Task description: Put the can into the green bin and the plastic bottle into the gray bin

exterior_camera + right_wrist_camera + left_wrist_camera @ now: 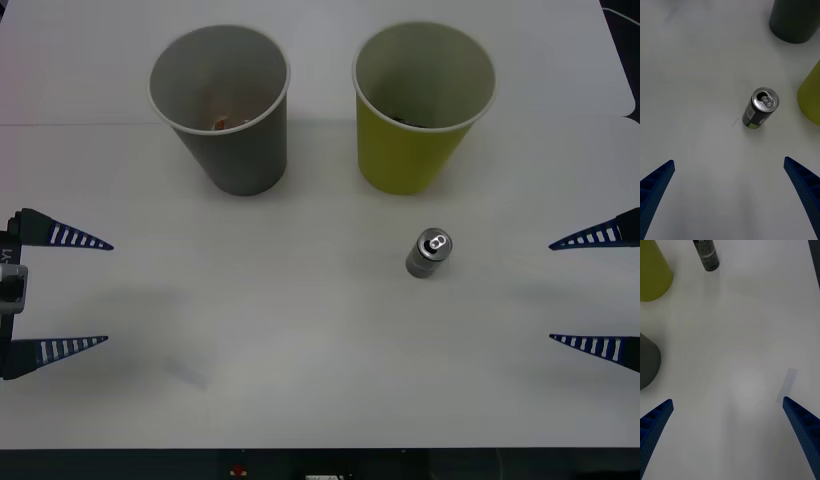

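The can (pixel 429 253) stands upright on the white table, just in front of the green bin (pixel 405 155); the right wrist view has the can (pixel 760 108) straight ahead of the fingers. The gray bin (pixel 245 150) stands upright to the left of the green one. A small brownish thing lies at its bottom; I cannot tell what it is. The plastic bottle is out of view. My right gripper (pixel 575 292) hovers open at the right edge, level with the can and well apart from it. My left gripper (pixel 85 293) is open at the left edge, holding nothing.
The table's front edge (pixel 320 450) runs well below both grippers. A pale strip of tape (pixel 788 384) lies flat on the table near the left gripper. The left wrist view shows the green bin (pixel 651 273), gray bin (pixel 647 360) and can (pixel 706 255) farther off.
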You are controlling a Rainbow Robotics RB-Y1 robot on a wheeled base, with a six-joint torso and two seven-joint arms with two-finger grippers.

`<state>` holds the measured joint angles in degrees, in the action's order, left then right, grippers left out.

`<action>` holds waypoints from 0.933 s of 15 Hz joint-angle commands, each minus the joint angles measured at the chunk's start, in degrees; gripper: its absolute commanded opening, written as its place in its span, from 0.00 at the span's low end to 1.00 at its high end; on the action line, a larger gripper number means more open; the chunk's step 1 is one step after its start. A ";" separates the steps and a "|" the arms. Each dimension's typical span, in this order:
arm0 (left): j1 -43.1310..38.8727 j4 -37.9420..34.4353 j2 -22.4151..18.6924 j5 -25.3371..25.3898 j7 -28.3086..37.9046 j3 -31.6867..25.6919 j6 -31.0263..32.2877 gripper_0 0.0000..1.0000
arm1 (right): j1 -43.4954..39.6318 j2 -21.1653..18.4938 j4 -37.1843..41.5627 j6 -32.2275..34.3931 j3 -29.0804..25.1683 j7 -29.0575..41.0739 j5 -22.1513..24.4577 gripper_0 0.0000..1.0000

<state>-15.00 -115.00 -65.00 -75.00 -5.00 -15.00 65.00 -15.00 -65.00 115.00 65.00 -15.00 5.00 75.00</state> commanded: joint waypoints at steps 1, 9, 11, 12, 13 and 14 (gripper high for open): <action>0.00 0.00 0.00 0.00 0.00 0.00 0.00 1.00 | 0.00 0.00 0.00 0.00 0.00 0.00 0.00 1.00; 0.00 0.00 0.00 0.00 0.00 0.00 0.00 1.00 | -1.17 0.05 -4.61 -5.85 4.10 -2.01 -6.36 1.00; 0.00 0.00 0.00 0.00 0.00 0.00 0.00 1.00 | -1.17 0.05 -5.58 -10.60 7.27 -3.33 -9.26 1.00; 0.00 0.00 0.00 0.00 0.00 0.00 0.00 1.00 | -1.17 0.05 -5.66 -12.79 8.58 -3.77 -10.14 1.00; 0.00 0.00 0.00 0.00 0.00 0.00 0.00 1.00 | -1.17 0.05 -5.84 -14.81 9.81 -4.12 -10.93 1.00; 0.00 0.00 0.00 0.00 0.00 0.00 0.00 1.00 | -1.17 0.14 -6.28 -17.45 11.48 -4.65 -12.33 1.00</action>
<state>-14.99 -115.00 -65.00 -75.00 -5.00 -15.00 65.00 -16.17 -64.93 109.03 49.49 -4.68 0.74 63.68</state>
